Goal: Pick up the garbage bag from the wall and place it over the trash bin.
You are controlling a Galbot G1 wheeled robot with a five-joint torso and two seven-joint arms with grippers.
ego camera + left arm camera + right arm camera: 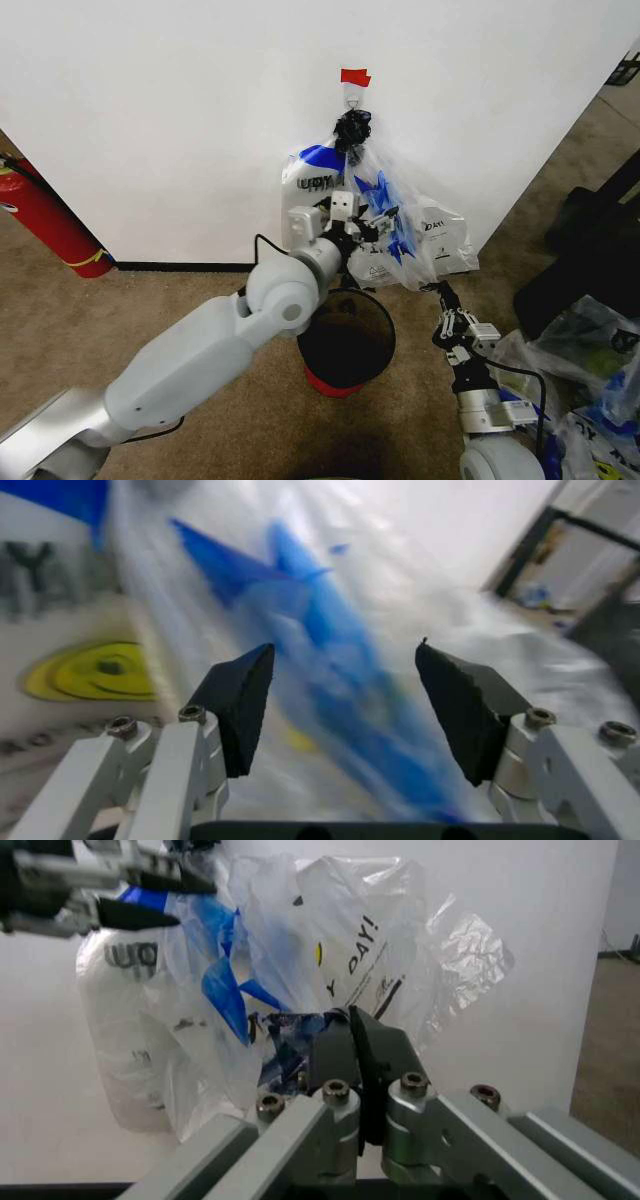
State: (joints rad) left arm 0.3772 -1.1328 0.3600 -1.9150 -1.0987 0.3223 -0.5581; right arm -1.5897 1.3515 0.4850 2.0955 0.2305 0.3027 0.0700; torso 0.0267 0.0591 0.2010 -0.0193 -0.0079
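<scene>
The garbage bag (425, 240), thin and translucent white with blue handles (330, 630), hangs on the wall (180, 120) under a small hook (352, 95) and red tape (355, 76). My left gripper (375, 228) is open at the bag's handles, which lie between its fingers (245, 701) without being pinched. The black trash bin (345, 335) with its red base stands on the floor directly below. My right gripper (441, 290) is shut just under the bag's lower corner; in the right wrist view its fingers (372, 1042) press together beside crumpled blue film (290, 1035).
A thicker bunch of bags (305, 185) hangs beside it, under a crumpled bunch of black plastic (352, 128). A red fire extinguisher (50, 225) leans at the left. Dark bags and clutter (590, 340) crowd the floor on the right. A black baseboard (180, 266) runs along the wall.
</scene>
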